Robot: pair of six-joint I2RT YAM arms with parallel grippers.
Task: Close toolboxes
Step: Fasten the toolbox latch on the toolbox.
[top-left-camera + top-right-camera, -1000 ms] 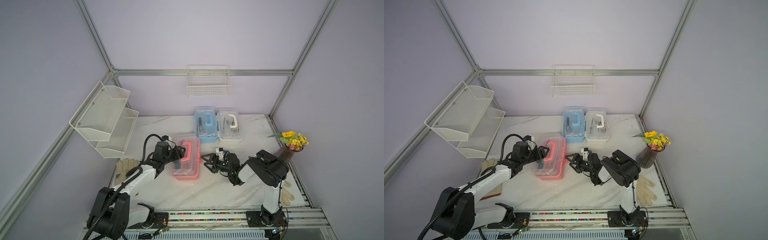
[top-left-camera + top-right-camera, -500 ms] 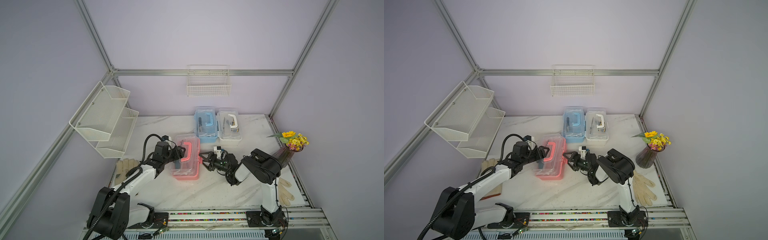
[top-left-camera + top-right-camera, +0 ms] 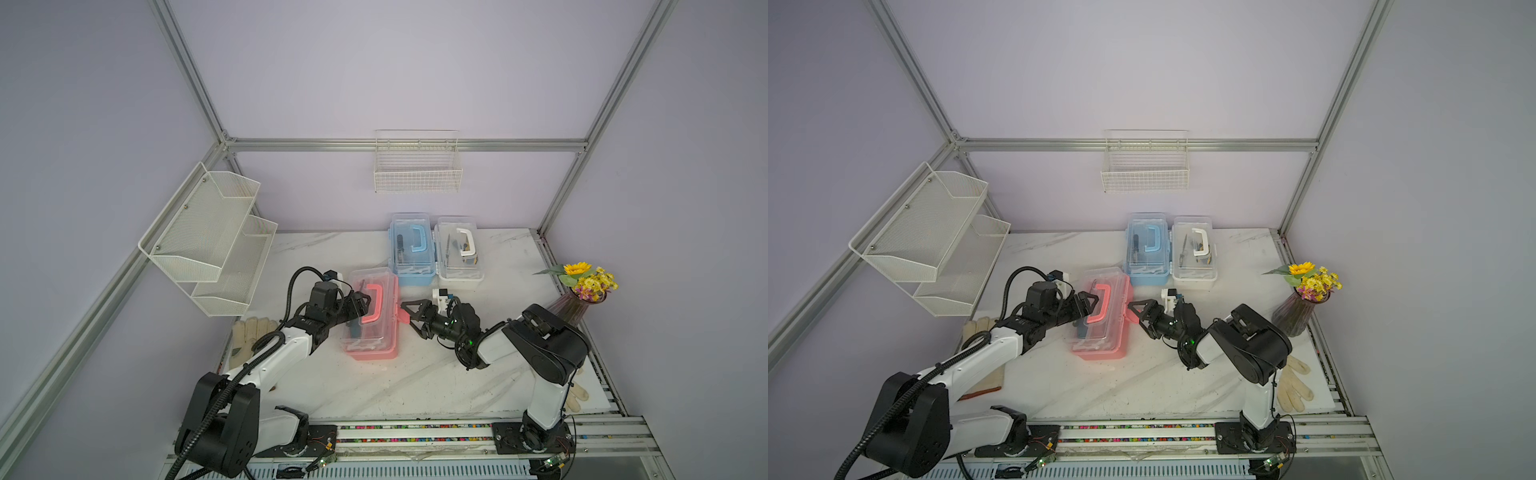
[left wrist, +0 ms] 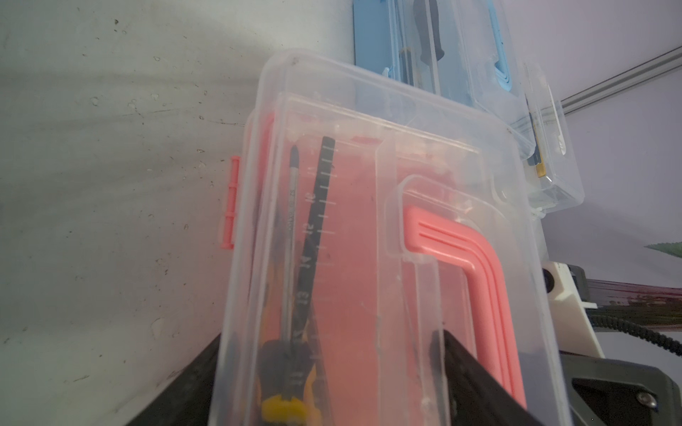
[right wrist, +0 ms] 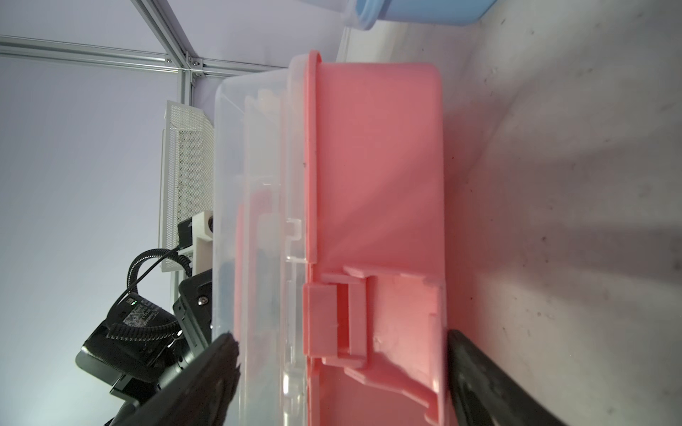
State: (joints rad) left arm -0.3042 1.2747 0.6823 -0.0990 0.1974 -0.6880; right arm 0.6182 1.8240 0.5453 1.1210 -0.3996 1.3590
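Pink box (image 3: 372, 332) sits on tabletop (image 3: 415, 374) between both hands. Clear lid (image 4: 369, 110) down, pink handle (image 4: 472, 276) flat, screwdriver (image 4: 291, 258) inside. Left hand (image 3: 358, 311) wide open over lid, holding nothing. Right hand (image 3: 409, 318) wide open, fingers (image 5: 206, 376) above and below box side at latch (image 5: 334, 321), contact unclear. Blue box (image 3: 411, 249) and white box (image 3: 459, 249) lie side by side beyond hands, lids down.

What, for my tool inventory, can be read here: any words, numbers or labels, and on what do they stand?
"13", "14": white numbers on the black ruler inside the pink toolbox.
Higher ruler numbers: too blurred to be sure.
Print on the screwdriver shaft: too blurred to read.
A sticker on the left arm: too small to read.
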